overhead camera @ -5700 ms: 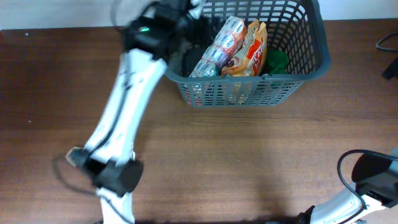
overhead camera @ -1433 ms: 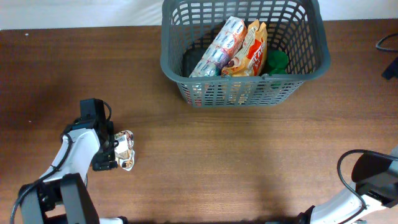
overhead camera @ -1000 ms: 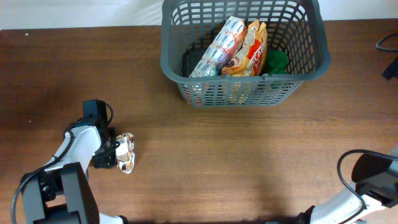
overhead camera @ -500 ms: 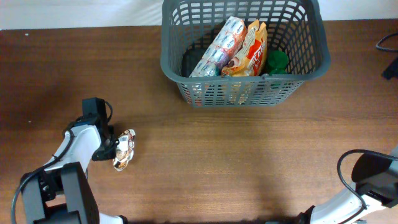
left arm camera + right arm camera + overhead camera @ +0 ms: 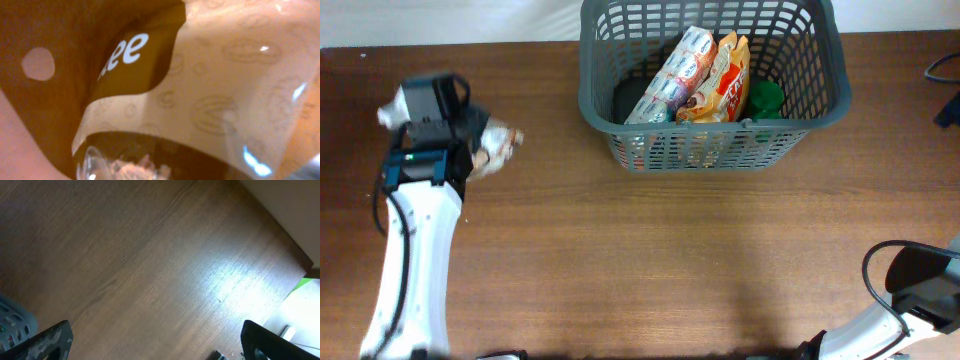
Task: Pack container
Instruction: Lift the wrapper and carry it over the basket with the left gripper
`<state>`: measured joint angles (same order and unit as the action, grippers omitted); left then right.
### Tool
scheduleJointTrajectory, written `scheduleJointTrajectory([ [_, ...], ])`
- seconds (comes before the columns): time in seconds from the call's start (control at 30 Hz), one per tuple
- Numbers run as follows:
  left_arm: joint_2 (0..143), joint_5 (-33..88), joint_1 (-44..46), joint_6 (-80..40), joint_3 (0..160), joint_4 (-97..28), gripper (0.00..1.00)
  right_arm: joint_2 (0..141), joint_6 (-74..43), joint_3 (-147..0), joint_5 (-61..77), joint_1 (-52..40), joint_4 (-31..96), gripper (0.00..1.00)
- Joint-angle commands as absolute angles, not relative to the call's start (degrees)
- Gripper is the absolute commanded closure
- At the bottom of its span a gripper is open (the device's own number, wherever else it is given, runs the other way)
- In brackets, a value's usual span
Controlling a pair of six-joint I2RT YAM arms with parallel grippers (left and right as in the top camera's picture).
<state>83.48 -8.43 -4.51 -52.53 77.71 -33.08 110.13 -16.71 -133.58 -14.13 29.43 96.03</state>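
Left wrist view: the left fingers (image 5: pixel 475 152) are clamped on a snack packet (image 5: pixel 215 90), whose tan and brown wrapper fills the lens. Half a second ago the packet lay on the surface (image 5: pixel 650 250) near the front-left edge. Now it hangs in the air further back, about level with the front wall of the basket (image 5: pixel 700 148) and well to its left. The pickup looks done. What remains, I judge, is the carry over the rim and the release.

Bare surface lies between the packet and the basket's left wall, so the sideways path is free. The rim stands high and must be cleared from above. Inside, the silver multipack (image 5: pixel 675 75), orange bag (image 5: pixel 732 80) and green item (image 5: pixel 765 98) crowd the middle and right, leaving dark floor on the left.

The right fingers (image 5: pixel 47 341) are spread wide and empty at the near-right corner.
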Motion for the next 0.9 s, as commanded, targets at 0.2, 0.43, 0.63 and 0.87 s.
scheduleJointTrajectory([
  [0.2, 81.2, 0.6, 15.8, -36.8, 88.6, -9.5, 0.98, 110.1, -17.5, -133.4, -15.0, 29.6, 96.0, 0.01],
  [0.43, 88.2, 0.7, 23.1, -37.7, 89.1, 3.6, 0.98, 110.1, -17.5, -133.4, -15.0, 29.7, 96.0, 0.01],
  [0.63, 97.7, 0.7, 24.7, -38.2, 95.3, 5.3, 0.98, 110.1, -17.5, -133.4, -15.0, 29.6, 96.0, 0.01],
  [0.87, 106.9, 0.7, 26.3, -38.1, 104.2, 0.3, 0.98, 110.1, -17.5, -133.4, -15.0, 29.6, 96.0, 0.01],
])
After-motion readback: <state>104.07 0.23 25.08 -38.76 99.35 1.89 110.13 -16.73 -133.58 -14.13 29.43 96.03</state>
